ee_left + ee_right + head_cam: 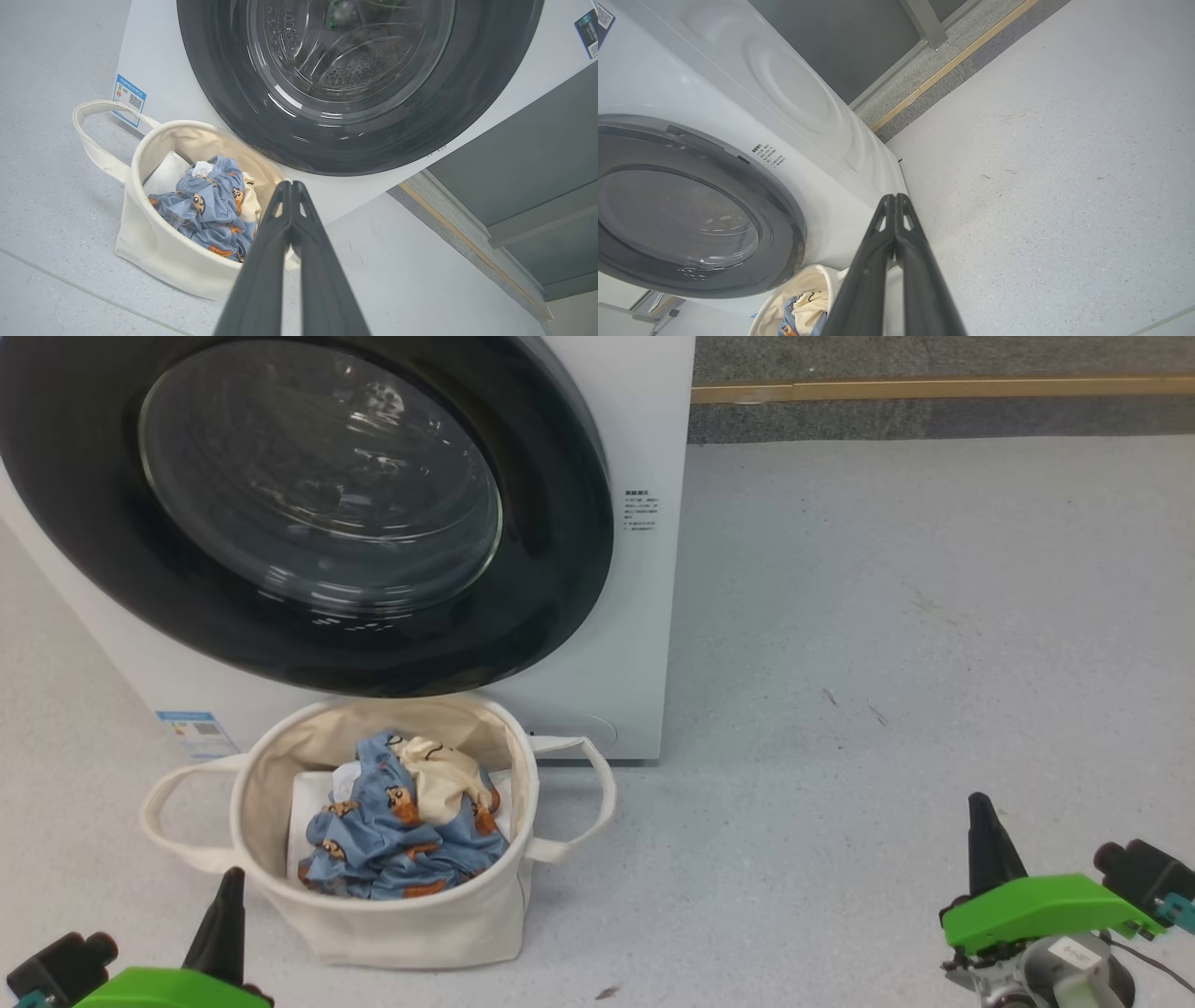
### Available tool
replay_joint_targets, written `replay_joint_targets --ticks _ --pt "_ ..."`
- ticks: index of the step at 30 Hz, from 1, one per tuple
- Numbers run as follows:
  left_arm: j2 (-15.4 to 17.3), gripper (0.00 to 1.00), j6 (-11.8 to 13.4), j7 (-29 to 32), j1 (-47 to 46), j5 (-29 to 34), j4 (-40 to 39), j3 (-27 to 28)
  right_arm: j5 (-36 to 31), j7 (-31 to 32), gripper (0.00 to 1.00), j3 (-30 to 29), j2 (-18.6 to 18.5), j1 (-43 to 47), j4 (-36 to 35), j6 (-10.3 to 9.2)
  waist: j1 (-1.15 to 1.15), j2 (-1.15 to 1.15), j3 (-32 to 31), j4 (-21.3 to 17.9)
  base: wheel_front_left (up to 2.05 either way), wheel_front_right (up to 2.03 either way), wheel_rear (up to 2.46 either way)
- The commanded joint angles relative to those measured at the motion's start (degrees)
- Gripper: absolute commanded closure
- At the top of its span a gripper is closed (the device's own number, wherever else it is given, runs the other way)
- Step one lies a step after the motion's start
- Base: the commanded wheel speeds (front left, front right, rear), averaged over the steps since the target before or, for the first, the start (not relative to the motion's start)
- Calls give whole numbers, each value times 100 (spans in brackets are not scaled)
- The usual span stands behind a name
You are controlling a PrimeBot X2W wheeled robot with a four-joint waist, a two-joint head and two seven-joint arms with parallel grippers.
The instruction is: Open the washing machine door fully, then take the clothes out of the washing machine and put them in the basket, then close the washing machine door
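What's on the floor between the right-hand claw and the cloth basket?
Only bare grey floor, seen in the head view, between the right gripper and the basket.

A pale grey speckled floor, evenly lit and marked by a few small dark scuffs, runs back to a darker grey speckled border with a tan strip along it, beyond which stand dark grey wall panels set in lighter grey frames.
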Motion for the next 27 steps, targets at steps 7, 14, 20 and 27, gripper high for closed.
replay_joint_targets --ticks 7,14,20,27 --pt "-31 100 -17 140 -166 -341 -265 267 476 138 100 -74 10 -139 -241 0 0 0 0 70 0 0 0" --pt "-180 100 -19 272 -143 -688 -352 385 952 272 100 -152 34 -112 -274 0 0 0 0 154 0 0 0" --pt "-292 100 -21 372 -127 -949 -417 475 1309 373 100 -211 53 -92 -299 -1 0 0 0 217 0 0 0" --pt "-422 100 -23 488 -107 -1252 -493 579 1723 491 100 -280 75 -69 -328 -1 0 0 0 290 0 0 0"
